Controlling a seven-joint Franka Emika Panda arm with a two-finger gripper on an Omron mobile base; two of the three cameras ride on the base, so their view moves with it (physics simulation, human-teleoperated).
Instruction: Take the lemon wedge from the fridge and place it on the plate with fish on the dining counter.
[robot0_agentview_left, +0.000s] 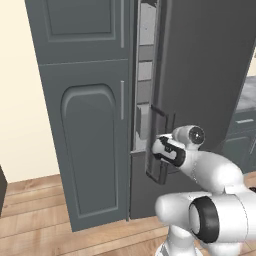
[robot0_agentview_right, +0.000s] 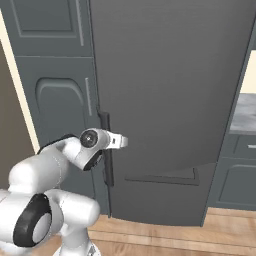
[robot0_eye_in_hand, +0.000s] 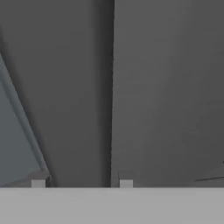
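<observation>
Filling the centre and right of both base views, the fridge (robot0_agentview_left: 210, 75) stands with its flat dark grey door (robot0_agentview_right: 170, 100) swung slightly ajar, leaving a narrow vertical gap along its left edge. Through that gap, in the upper middle of the left base view, pale grey inner shelves (robot0_agentview_left: 145, 70) show as a thin strip; the lemon wedge cannot be made out on them, since the door blocks nearly all of the interior. To the left of the fridge stands a panelled dark grey cabinet (robot0_agentview_left: 85, 125) with slim silver handles (robot0_agentview_left: 122, 100), close beside the opening. Wooden floor (robot0_agentview_left: 45, 215) runs across the bottom of the frames, and a cream wall (robot0_agentview_left: 17, 100) takes the far left. At the right edge a grey tabletop (robot0_agentview_right: 246, 112) sits over lower cabinets. The dark vertical bar handle (robot0_agentview_left: 161, 145) runs down the door's left edge in mid-frame. The end effector (robot0_agentview_left: 159, 148) sits right at this handle, just below centre in the left base view; whether its fingers are spread or pinching the bar cannot be told.
</observation>
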